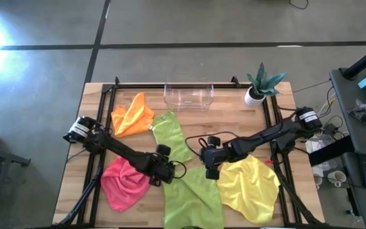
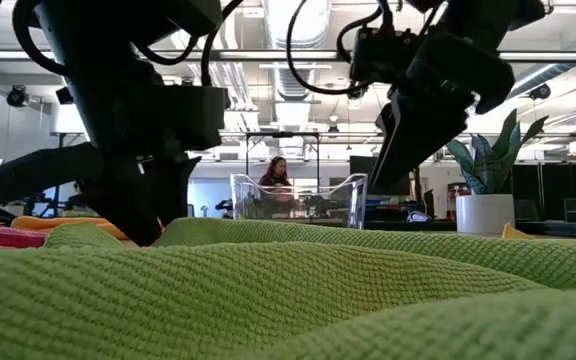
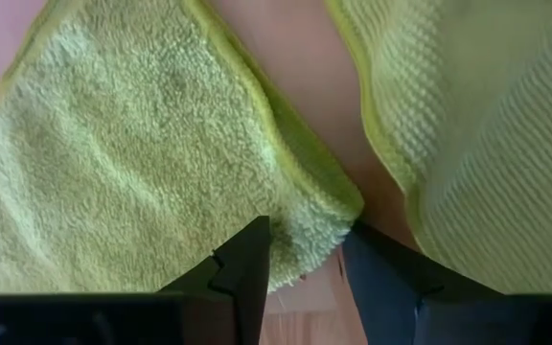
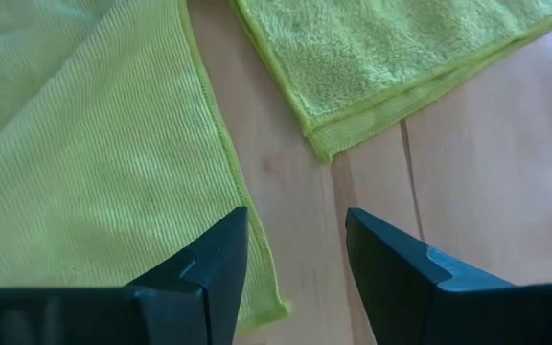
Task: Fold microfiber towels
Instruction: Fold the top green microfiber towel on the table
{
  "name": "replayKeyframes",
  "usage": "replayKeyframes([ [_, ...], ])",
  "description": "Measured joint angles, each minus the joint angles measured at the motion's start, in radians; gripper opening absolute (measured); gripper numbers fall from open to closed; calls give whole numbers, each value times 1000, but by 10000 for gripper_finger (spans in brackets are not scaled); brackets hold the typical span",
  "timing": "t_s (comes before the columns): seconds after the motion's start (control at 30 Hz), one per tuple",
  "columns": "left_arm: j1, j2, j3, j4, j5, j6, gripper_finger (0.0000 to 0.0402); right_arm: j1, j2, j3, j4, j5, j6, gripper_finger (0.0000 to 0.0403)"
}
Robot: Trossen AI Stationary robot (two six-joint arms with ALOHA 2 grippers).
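Near the bench (image 1: 234, 117) centre we see two lime green towels (image 1: 192, 191): one long at 12 o'clock, one spread toward 6. The left gripper (image 3: 305, 264) is still partly open around the plush lime towel's (image 3: 142, 163) corner. The right gripper (image 4: 295, 259) hangs with fingers apart over bare wood beside the ribbed lime towel (image 4: 75, 172). The pink towel (image 1: 122, 181) lies at 8 o'clock, the orange towel (image 1: 132, 114) at 10, the yellow towel (image 1: 253, 187) at 4.

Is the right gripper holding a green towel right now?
No: in the right wrist view the right gripper stands open over bare wood, with the ribbed green towel's edge beside one finger, not between them.
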Motion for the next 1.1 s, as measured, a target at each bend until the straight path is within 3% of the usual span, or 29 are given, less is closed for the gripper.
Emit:
replayKeyframes([
  [0.23, 4, -2, -12, 43, 0, 5, 107, -20, 45, 0, 87, -5, -160, 169],
  [0.5, 8, -3, -14, 44, 0, 8, 8, -48, 112, 0, 188, -11, -361, 169],
  [0.7, 8, -25, -14, 44, 4, 1, 4, -65, 161, 0, 281, -12, -448, 169],
  [1.1, 11, -58, -11, 47, -30, -26, 1, -85, 232, 0, 332, -52, -455, 169],
])
